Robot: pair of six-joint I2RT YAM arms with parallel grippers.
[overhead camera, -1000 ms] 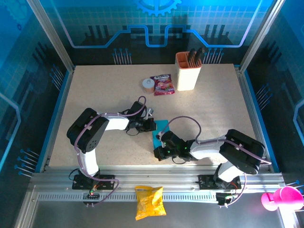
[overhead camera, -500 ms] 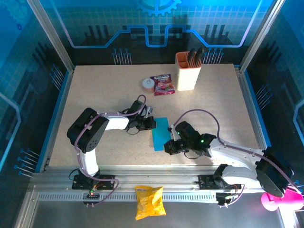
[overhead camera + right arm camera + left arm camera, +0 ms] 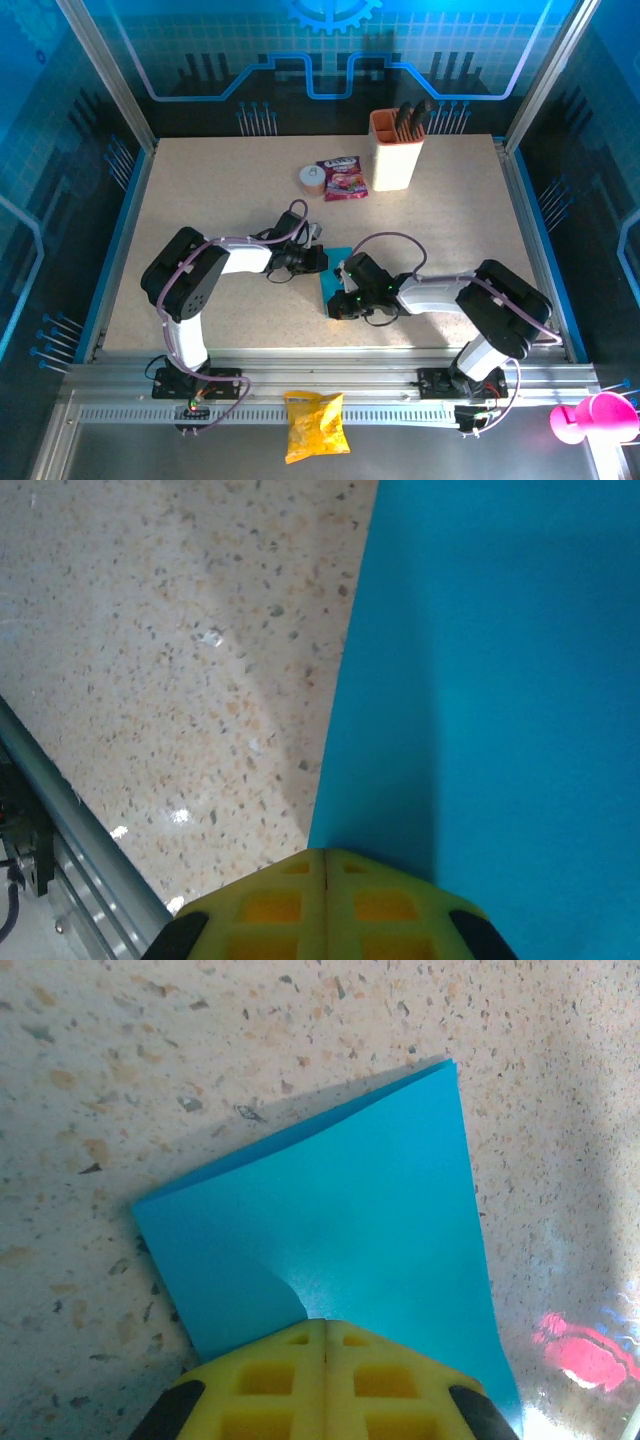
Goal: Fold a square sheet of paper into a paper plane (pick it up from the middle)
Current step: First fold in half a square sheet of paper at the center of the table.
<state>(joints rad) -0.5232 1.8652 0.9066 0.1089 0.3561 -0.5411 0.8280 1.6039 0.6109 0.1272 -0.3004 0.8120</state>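
Note:
The square sheet of paper (image 3: 330, 278) is bright cyan and lies flat in the middle of the table, doubled over with one layer on the other (image 3: 330, 1220). My left gripper (image 3: 322, 258) is shut. Its yellow pads (image 3: 290, 1370) rest on the sheet's top layer, which gapes slightly at the far edge. From the other side my right gripper (image 3: 336, 304) is also shut. Its tip (image 3: 325, 855) rests on the paper (image 3: 500, 680) close to a long straight edge. I see no paper between either pair of pads.
At the back stand a beige holder cup (image 3: 395, 150), a pink-red snack packet (image 3: 342, 178) and a small tape roll (image 3: 311, 178). A yellow snack bag (image 3: 315, 425) lies on the front rail. An aluminium rail (image 3: 70, 820) runs near the right gripper.
The right arm swung out to the right off the paper, then came back with its shut tip on the sheet's front part. The left gripper and the paper stayed put.

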